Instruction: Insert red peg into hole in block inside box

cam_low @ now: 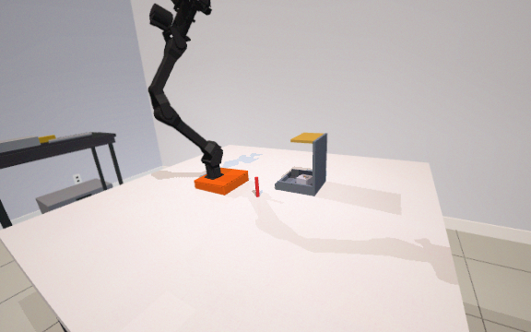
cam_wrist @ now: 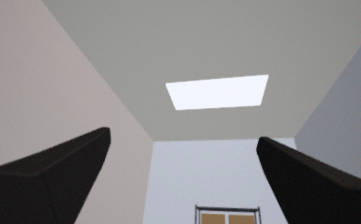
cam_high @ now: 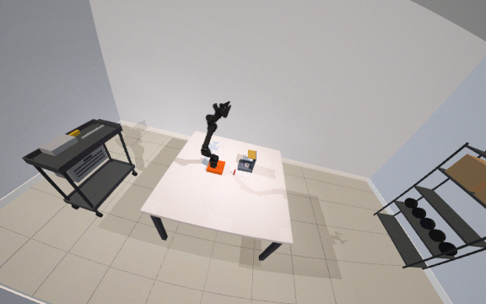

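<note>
The red peg point(cam_high: 234, 172) point(cam_low: 257, 186) stands on the table between the arm's orange base and the box. The grey box point(cam_low: 320, 161) stands beyond it, with its open front toward the arm's side. The pale block point(cam_high: 246, 165) point(cam_low: 303, 179) is on the box floor; its hole is too small to make out clearly. The yellow roof point(cam_high: 252, 154) point(cam_low: 306, 137) sticks out from the top of the back wall, above the block. My gripper point(cam_high: 228, 106) point(cam_wrist: 185, 139) is open and empty, high above the table and far from the peg. The wrist view shows only walls, ceiling and shelf.
The arm rises from an orange base point(cam_high: 216, 170) point(cam_low: 207, 184) on the white table point(cam_high: 209, 203) point(cam_low: 201, 258). A dark cart point(cam_high: 99, 175) is at the left and a shelf rack point(cam_high: 450, 215) at the right, both off the table.
</note>
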Action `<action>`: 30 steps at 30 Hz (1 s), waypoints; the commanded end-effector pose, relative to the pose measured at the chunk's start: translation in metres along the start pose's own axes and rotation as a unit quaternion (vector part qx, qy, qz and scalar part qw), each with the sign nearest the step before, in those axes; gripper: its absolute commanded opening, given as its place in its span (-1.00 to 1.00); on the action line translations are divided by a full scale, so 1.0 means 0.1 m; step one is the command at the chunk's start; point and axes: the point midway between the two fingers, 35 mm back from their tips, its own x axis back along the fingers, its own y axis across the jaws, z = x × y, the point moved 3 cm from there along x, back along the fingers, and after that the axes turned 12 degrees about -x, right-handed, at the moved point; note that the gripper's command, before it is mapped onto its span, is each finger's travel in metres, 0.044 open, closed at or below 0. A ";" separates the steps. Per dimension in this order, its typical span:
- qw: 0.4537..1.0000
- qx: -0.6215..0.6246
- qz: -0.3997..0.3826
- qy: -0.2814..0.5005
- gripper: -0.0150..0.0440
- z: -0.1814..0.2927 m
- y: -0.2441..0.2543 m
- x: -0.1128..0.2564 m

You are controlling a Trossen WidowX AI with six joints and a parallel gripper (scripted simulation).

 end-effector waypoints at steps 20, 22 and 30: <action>0.823 0.517 -0.115 0.205 1.00 1.49 0.47 0.02; 0.794 0.550 -0.129 0.223 1.00 1.63 0.45 0.04; 0.664 0.662 -0.189 0.293 1.00 2.16 0.32 0.18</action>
